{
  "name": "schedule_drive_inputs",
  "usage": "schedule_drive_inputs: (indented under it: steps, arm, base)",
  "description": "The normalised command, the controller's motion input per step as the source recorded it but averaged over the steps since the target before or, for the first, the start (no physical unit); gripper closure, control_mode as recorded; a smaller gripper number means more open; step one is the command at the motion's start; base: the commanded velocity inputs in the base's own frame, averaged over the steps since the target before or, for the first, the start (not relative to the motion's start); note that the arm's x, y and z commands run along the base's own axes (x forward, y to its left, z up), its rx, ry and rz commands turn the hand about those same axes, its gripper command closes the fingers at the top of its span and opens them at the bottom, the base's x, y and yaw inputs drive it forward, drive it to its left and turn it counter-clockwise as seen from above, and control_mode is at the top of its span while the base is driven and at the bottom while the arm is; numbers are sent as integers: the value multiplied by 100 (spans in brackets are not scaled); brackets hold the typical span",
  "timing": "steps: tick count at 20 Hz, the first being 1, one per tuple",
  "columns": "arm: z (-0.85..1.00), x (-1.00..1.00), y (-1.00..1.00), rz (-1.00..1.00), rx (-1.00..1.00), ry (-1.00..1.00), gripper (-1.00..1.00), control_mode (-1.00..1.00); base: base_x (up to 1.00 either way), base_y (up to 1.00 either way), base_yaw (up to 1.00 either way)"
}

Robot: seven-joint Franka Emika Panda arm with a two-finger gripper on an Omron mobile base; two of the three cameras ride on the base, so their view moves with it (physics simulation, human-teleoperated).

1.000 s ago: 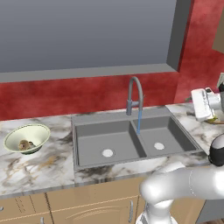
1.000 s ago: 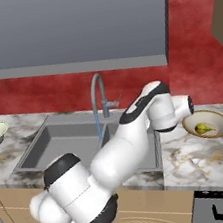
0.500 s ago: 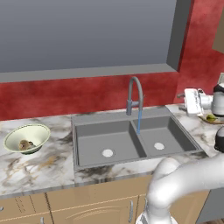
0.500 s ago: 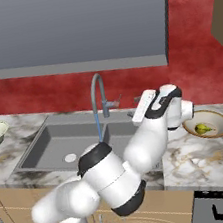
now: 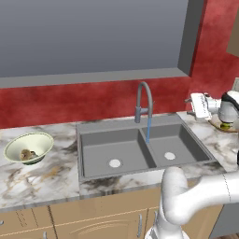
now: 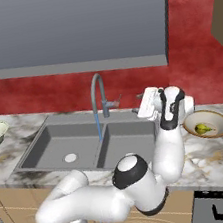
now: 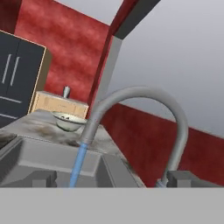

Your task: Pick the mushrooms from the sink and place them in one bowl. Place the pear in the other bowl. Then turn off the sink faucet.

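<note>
Although water is running from the sink faucet (image 5: 144,101) in a thin blue stream into the sink (image 5: 140,151), the sorting looks done. Both basins appear empty apart from their white drains. The mushrooms (image 5: 26,154) lie in the pale green-white bowl (image 5: 29,147), on the desk (image 5: 37,177) well to the left of the faucet. The pear (image 6: 202,128) rests in the tan-rimmed bowl (image 6: 207,123), on the desk to the faucet's right. By my reading, only shutting off the water is left. The gripper (image 6: 143,103) hangs just right of the faucet, at about the height of its base, fingers spread wide and holding nothing. In the hand view it looks straight at the gooseneck, apart from it.
</note>
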Motion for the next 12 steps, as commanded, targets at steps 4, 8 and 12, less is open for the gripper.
schedule_drive_inputs:
  steps: [4, 8, 12]
  arm:
    - [-15, 15, 31, -1, -15, 0, -100, -100]
    - [-9, 23, 45, -8, -11, 0, -100, -100]
    - [-23, 23, 36, -9, -4, 0, -100, -100]
  base:
    - [0, 0, 0]
    - [0, 0, 0]
    - [0, 0, 0]
